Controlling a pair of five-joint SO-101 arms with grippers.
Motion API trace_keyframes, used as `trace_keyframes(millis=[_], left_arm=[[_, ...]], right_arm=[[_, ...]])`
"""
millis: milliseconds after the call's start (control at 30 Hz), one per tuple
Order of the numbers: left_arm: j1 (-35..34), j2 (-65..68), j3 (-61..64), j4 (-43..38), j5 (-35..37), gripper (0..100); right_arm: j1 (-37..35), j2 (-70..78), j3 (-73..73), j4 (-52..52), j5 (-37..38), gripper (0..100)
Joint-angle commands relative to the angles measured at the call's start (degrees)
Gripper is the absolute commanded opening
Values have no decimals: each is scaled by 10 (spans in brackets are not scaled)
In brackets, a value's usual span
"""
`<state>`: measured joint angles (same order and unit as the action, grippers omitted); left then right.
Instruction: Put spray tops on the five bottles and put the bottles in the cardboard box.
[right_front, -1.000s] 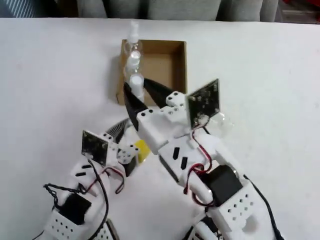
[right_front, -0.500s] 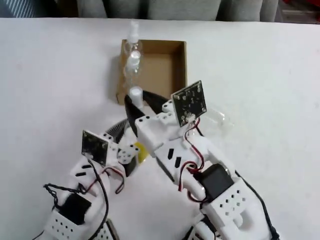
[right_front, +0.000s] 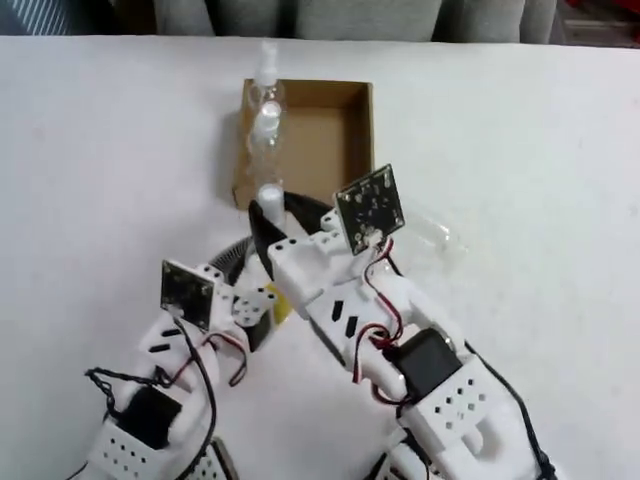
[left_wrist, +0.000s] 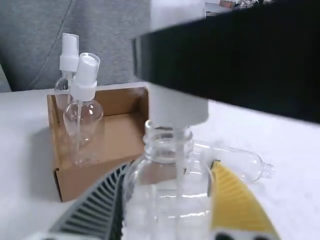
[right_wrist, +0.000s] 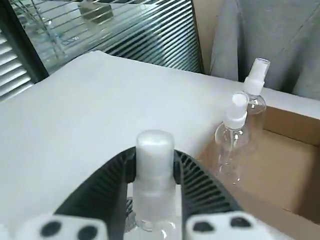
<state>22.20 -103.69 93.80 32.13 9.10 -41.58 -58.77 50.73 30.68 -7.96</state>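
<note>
My right gripper (right_wrist: 155, 159) is shut on a white spray top (right_wrist: 155, 142). In the left wrist view that spray top (left_wrist: 177, 105) sits just above the open neck of a clear bottle (left_wrist: 167, 145), with its tube down inside. My left gripper (left_wrist: 167, 202) is shut on this bottle, one grey and one yellow finger at its sides. In the high view the spray top (right_front: 271, 193) hangs at the near left corner of the cardboard box (right_front: 330, 140). Two bottles with spray tops (right_front: 266, 120) stand along the box's left wall.
One bare clear bottle (right_front: 435, 236) lies on its side on the white table, to the right of the box; it also lies behind the held bottle (left_wrist: 240, 161). The right half of the box floor (right_wrist: 280, 170) is bare cardboard.
My right gripper has drawn back from the box toward the near side with the spray top, and its wrist has turned. The left arm has stayed where it was.
</note>
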Motion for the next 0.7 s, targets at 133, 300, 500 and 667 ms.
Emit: trace_keyframes(millis=[133, 300, 500, 667], left_arm=[[-11, -7, -5, -23, -8, 22], [-11, -7, -5, -23, -8, 22], [-11, -7, -5, -23, -8, 22], [-11, -7, -5, -23, -8, 22]], right_arm=[[-48, -4, -4, 0, 1, 15], [-38, -4, 7, -2, 1, 15], [-15, 0, 11, -2, 2, 15], [-15, 0, 11, -1, 2, 15]])
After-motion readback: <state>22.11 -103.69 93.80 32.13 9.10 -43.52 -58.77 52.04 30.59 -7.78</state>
